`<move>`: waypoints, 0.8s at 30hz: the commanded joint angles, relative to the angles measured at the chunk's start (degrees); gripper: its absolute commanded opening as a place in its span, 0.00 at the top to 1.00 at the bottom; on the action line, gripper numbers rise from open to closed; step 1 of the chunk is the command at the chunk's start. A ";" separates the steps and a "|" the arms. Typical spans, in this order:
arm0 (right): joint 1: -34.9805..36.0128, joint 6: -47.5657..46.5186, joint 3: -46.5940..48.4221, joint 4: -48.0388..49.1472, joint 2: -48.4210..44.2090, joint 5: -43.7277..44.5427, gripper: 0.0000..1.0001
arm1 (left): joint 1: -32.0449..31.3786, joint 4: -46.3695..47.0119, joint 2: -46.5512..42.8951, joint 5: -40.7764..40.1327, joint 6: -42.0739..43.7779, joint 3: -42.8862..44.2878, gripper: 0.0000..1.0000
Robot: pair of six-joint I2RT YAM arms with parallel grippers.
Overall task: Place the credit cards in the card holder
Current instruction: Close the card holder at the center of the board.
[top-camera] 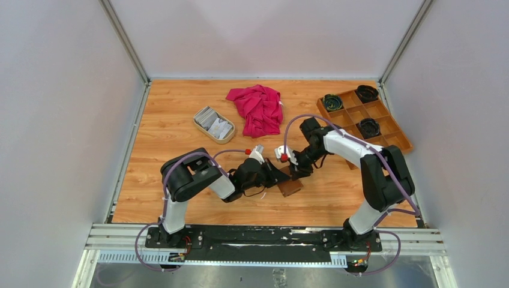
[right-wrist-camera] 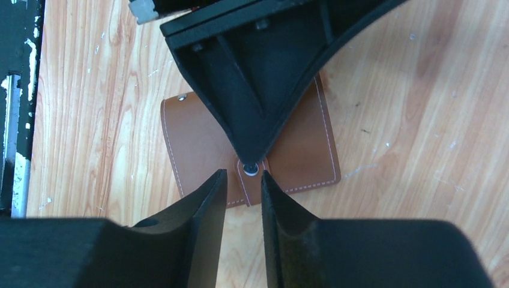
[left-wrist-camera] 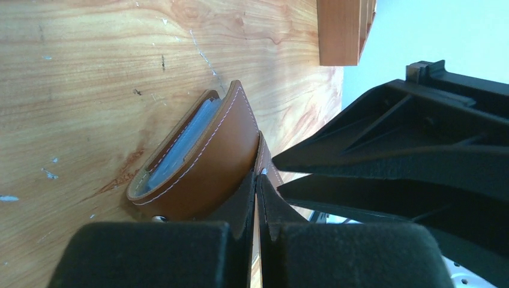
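On the wooden surface (top-camera: 174, 150), a beige oval dish (top-camera: 230, 136) sat at about 10 o'clock from the centre, with the loose grey and white cards (top-camera: 214, 123) piled inside it. A crumpled red cloth (top-camera: 257, 108) lay just beyond, near 12 o'clock. At the centre, the left tool (left-wrist-camera: 257, 187) had its jaws pressed together, the tip resting at the snap tab (right-wrist-camera: 251, 180) of the brown wallet (right-wrist-camera: 192, 144); whether it pinched the tab could not be told. The wallet lay on the surface, a pale blue-grey layer showing at its open edge. The right tool (right-wrist-camera: 244, 189) met it from 2 o'clock, its jaws narrowly apart on either side of the tab, holding nothing. A wooden compartment tray (top-camera: 384, 123) stood at the 2 o'clock corner, well apart.
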 commanded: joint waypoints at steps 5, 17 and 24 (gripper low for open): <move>2.78 -1.64 2.13 -0.09 3.24 2.92 0.75 | 0.82 -3.04 2.68 -0.98 0.80 -1.55 1.00; 4.26 -1.85 1.24 0.44 4.28 6.33 0.84 | 1.00 -2.82 2.97 -0.58 0.78 -1.39 1.00; 7.39 -2.41 0.14 0.43 5.88 11.07 0.92 | 1.00 -2.59 3.44 -0.52 0.70 -1.71 1.00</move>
